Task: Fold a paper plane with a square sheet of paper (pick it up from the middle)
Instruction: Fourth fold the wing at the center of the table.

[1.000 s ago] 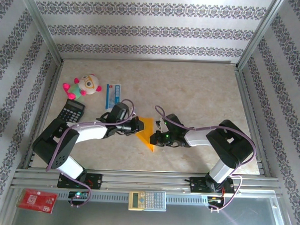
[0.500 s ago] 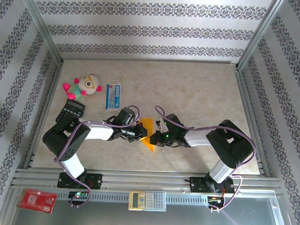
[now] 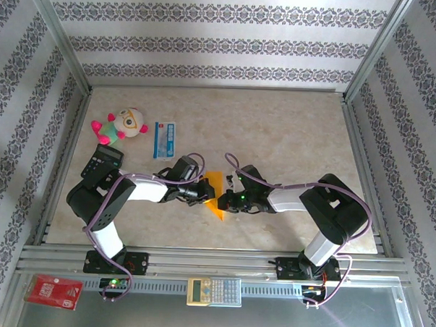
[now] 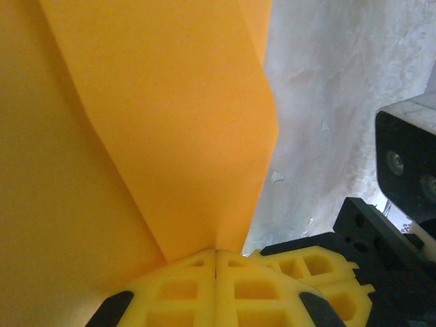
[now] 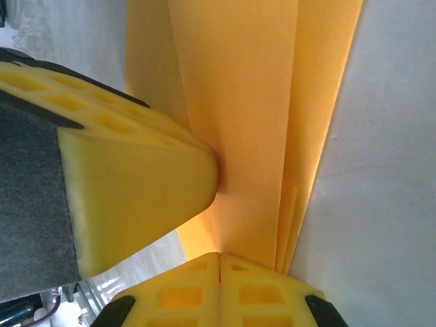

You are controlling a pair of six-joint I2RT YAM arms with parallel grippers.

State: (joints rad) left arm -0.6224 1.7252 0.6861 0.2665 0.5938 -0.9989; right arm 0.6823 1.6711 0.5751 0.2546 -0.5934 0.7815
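The square sheet of paper [image 3: 216,193] lies on the table folded into a narrow orange-yellow wedge, its point toward the near edge. My left gripper [image 3: 204,192] is shut, and its yellow fingertips [image 4: 197,272] press against a raised fold of the paper [image 4: 170,122]. My right gripper [image 3: 228,200] is also shut, its tips [image 5: 259,286] touching the stacked layers of the paper [image 5: 252,102] from the opposite side. The two grippers sit almost tip to tip: the left finger [image 5: 129,170] shows in the right wrist view and the right finger [image 4: 320,269] in the left wrist view.
A plush toy [image 3: 122,125], a blue-and-white packet [image 3: 164,139] and a black calculator [image 3: 104,161] lie at the table's left. A beige calculator [image 3: 214,291] and a red packet [image 3: 53,292] rest on the near rail. Patterned walls enclose the table.
My left arm lowered its shut gripper at the paper's left side. The right arm and the paper have hardly moved.
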